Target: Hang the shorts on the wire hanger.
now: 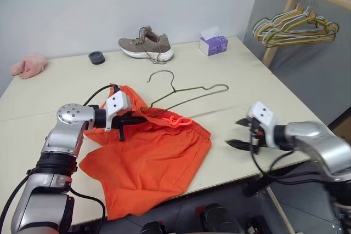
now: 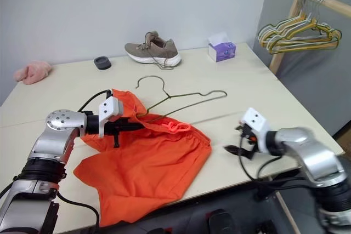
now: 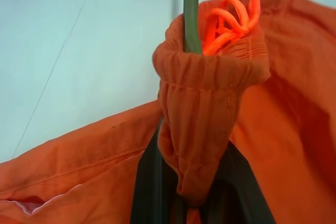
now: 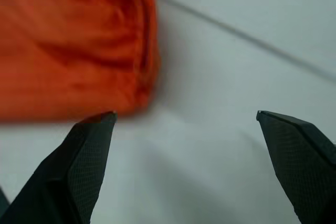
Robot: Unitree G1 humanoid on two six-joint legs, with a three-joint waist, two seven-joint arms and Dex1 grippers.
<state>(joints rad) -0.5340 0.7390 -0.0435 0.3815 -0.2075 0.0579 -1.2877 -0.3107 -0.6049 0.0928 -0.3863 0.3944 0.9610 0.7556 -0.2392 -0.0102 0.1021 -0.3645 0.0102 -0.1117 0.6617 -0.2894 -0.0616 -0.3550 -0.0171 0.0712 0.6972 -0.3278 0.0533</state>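
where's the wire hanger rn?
Mid-table in the left eye view: the wire hanger is tilted up off the table, hook toward the shoe, one end tucked into the shorts waistband by the left gripper.

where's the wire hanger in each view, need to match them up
Left eye view: the wire hanger is held up over mid-table, its hook toward the shoe, its near end inside the shorts' waistband.
Right eye view: the same spot, just above the shorts' waistband.
Left wrist view: a green wire running into the bunched waistband.
Right wrist view: no hanger here, just a shorts edge.
Shared landmark: the neon drawstring loop, also at.
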